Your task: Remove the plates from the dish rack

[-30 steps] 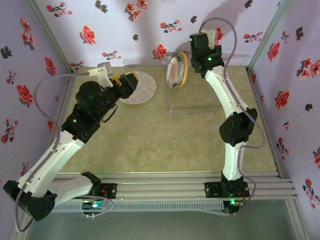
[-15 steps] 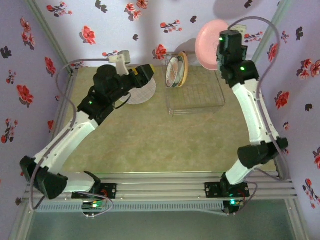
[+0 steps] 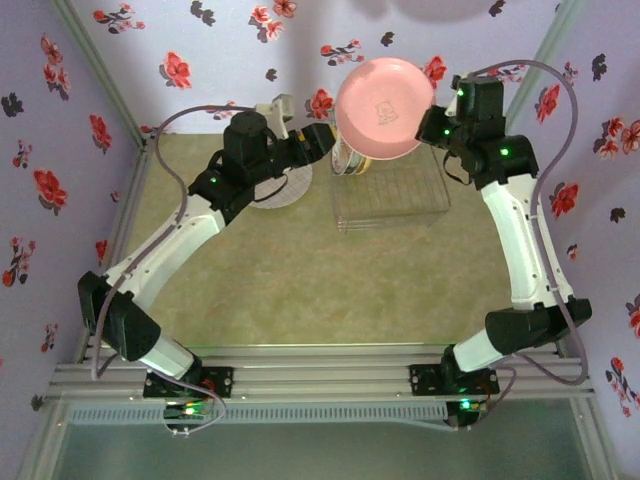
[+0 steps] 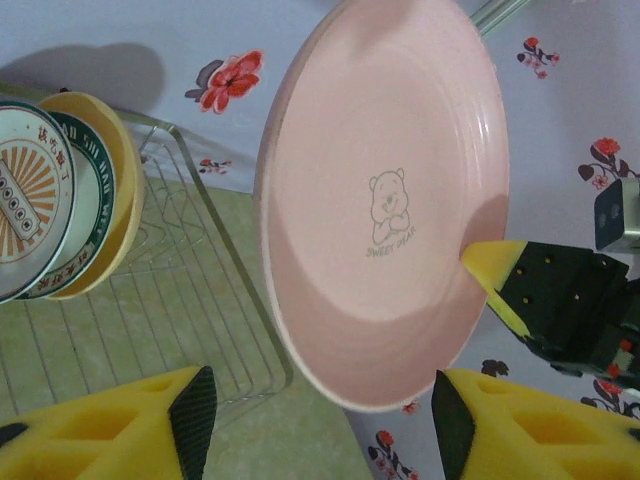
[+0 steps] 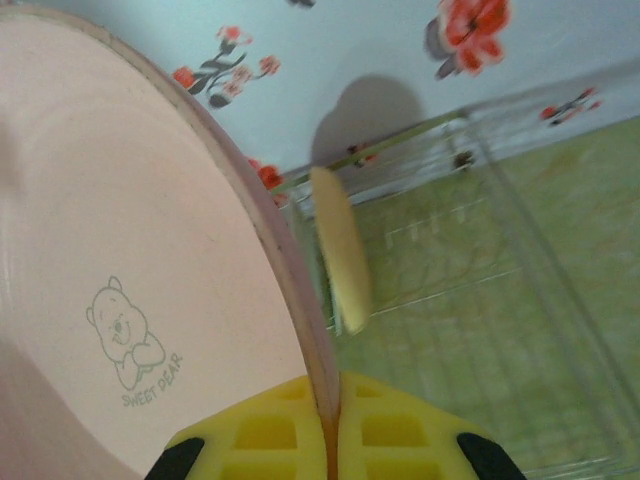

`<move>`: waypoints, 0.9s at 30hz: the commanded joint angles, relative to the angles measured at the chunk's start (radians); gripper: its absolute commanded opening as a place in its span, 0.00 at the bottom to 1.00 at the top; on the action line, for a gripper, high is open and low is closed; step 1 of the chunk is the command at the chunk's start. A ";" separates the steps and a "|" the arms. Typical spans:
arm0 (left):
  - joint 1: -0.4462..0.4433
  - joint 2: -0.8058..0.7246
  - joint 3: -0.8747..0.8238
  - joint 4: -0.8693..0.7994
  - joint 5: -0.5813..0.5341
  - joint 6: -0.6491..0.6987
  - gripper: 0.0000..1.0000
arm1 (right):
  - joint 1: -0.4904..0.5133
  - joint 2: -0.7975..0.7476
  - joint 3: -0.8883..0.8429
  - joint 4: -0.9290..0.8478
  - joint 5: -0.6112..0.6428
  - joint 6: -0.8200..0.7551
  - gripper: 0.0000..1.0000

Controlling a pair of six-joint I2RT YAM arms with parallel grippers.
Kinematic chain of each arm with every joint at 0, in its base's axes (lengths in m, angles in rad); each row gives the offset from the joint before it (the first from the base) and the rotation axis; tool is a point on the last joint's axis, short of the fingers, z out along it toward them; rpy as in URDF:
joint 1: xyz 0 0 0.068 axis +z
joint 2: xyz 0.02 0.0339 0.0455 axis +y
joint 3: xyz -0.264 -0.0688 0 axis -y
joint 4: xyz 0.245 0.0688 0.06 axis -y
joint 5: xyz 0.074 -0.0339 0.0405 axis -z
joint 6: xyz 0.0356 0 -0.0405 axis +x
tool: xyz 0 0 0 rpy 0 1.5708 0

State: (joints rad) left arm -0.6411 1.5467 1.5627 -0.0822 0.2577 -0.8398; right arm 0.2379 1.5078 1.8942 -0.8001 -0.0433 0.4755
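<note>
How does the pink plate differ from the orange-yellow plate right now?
The round pink plate is held in the air, clamped at its rim by the right tool; the round orange-yellow plate stands in the silver wire dish rack. The pink plate's face is open to view, with a small bear drawing; the orange-yellow plate's face is mostly covered by a green-rimmed plate in front. Both are round dinner plates.

From above and behind the arm bases, we look down on the whole table (image 3: pixel 300 290) from afar. Our left wrist view faces the front of the pink plate (image 4: pixel 385 200) from nearby; our right wrist view hugs its rim at lower centre. All three views share that plate and the wire dish rack (image 3: pixel 392 195).
</note>
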 commanded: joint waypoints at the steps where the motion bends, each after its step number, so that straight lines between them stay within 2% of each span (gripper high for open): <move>1: -0.006 0.028 0.056 -0.023 0.019 -0.022 0.59 | 0.000 -0.012 -0.007 0.047 -0.159 0.102 0.00; 13: -0.006 0.061 0.098 -0.104 -0.020 -0.008 0.44 | 0.000 -0.002 -0.062 0.096 -0.308 0.191 0.00; 18: -0.006 0.065 0.105 -0.126 -0.028 -0.002 0.32 | 0.000 0.002 -0.081 0.102 -0.330 0.201 0.00; 21: -0.006 0.070 0.116 -0.146 -0.031 -0.001 0.17 | 0.001 0.004 -0.087 0.102 -0.337 0.200 0.00; 23: -0.006 0.076 0.127 -0.168 -0.034 0.002 0.02 | 0.000 0.004 -0.086 0.101 -0.340 0.195 0.00; 27: -0.006 0.079 0.138 -0.188 -0.035 0.003 0.00 | 0.003 0.008 -0.085 0.089 -0.352 0.176 0.00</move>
State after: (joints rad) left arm -0.6353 1.6260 1.6623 -0.2493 0.1909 -0.8707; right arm 0.2420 1.5173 1.8053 -0.7544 -0.3531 0.6361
